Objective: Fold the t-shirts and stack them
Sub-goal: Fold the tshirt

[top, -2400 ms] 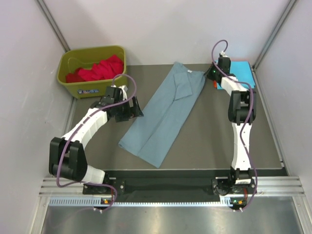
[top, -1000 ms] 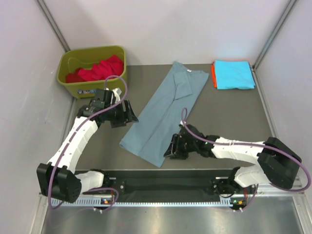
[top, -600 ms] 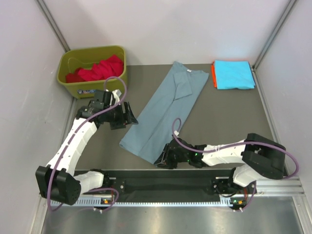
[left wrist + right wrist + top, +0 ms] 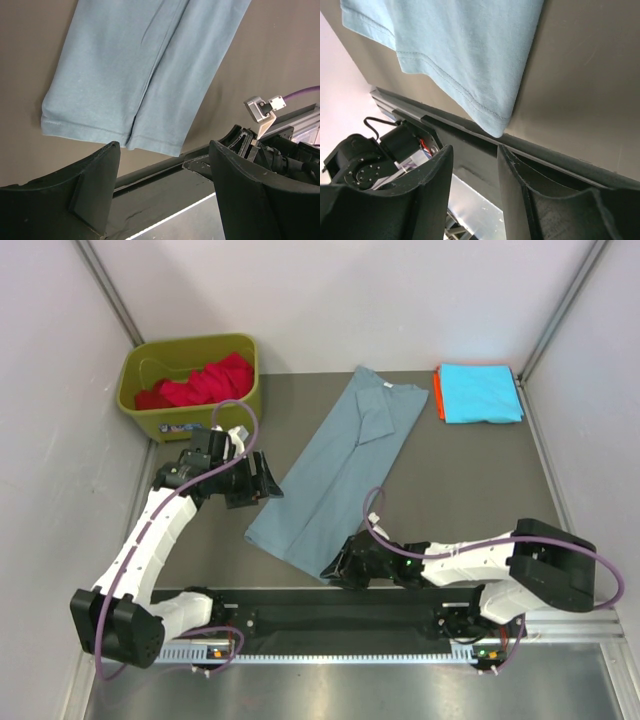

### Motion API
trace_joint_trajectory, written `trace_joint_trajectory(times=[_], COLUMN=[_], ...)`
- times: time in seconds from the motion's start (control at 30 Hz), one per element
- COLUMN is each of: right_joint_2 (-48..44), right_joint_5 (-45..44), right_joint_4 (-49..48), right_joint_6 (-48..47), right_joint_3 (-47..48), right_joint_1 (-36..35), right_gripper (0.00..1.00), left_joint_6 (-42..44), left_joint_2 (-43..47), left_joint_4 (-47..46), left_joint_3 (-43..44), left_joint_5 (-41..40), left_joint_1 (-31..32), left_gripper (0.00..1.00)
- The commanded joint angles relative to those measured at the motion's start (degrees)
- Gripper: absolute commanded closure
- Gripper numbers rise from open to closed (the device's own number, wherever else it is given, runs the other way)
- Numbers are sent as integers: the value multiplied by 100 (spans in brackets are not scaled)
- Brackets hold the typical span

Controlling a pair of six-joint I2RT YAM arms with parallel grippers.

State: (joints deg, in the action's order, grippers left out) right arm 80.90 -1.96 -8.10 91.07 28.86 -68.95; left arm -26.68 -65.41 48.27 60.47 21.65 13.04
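A dusty grey-blue t-shirt (image 4: 335,470), folded lengthwise, lies diagonally across the table, collar at the back and hem toward me. My left gripper (image 4: 264,478) hovers open just left of its middle; in the left wrist view the t-shirt's hem (image 4: 145,75) lies beyond the empty left gripper (image 4: 164,150). My right gripper (image 4: 338,568) is low at the near edge, beside the hem's near corner. In the right wrist view that t-shirt corner (image 4: 470,65) sits just ahead of the right gripper (image 4: 475,150), whose jaws stand narrowly apart with nothing between them. A folded cyan t-shirt (image 4: 481,392) rests on an orange one (image 4: 438,396) at the back right. A red t-shirt (image 4: 200,381) lies crumpled in the bin.
The olive-green bin (image 4: 190,422) stands at the back left. A black rail (image 4: 330,612) runs along the table's near edge, right under the right gripper. White walls close in the left, back and right sides.
My right arm swung from the back-right stack down to the near edge by the grey-blue t-shirt's hem corner, its jaws still shifting. The left gripper has shifted a little and risen and stays open.
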Motion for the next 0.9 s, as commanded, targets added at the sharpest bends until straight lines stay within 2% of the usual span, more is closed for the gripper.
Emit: trace_joint_trajectory(times=[0.0, 0.23, 0.47, 0.6, 0.63, 0.73, 0.87], right_joint_2=[75, 523, 681, 795, 787, 524, -3], right_joint_5=[-173, 2, -33, -15, -15, -94, -270], right_joint_4=[-200, -587, -544, -474, -447, -132, 764], right_joint_6=[139, 245, 219, 210, 210, 114, -387], right_joint_3=[-21, -47, -3, -3, -47, -188, -214], right_joint_1=[-110, -75, -5, 22, 39, 74, 110], right_gripper=[58, 61, 65, 74, 83, 96, 100], left_joint_6=[128, 215, 338, 435, 444, 470, 470], left_joint_2=[81, 89, 54, 63, 72, 72, 11], left_joint_4=[-19, -2, 42, 138, 156, 156, 121], left_joint_3=[35, 97, 185, 211, 211, 176, 88], left_joint_5=[76, -2, -126, -240, -266, -284, -162], left_joint_1=[-29, -29, -29, -29, -29, -29, -29], left_gripper=[24, 24, 24, 23, 23, 21, 19])
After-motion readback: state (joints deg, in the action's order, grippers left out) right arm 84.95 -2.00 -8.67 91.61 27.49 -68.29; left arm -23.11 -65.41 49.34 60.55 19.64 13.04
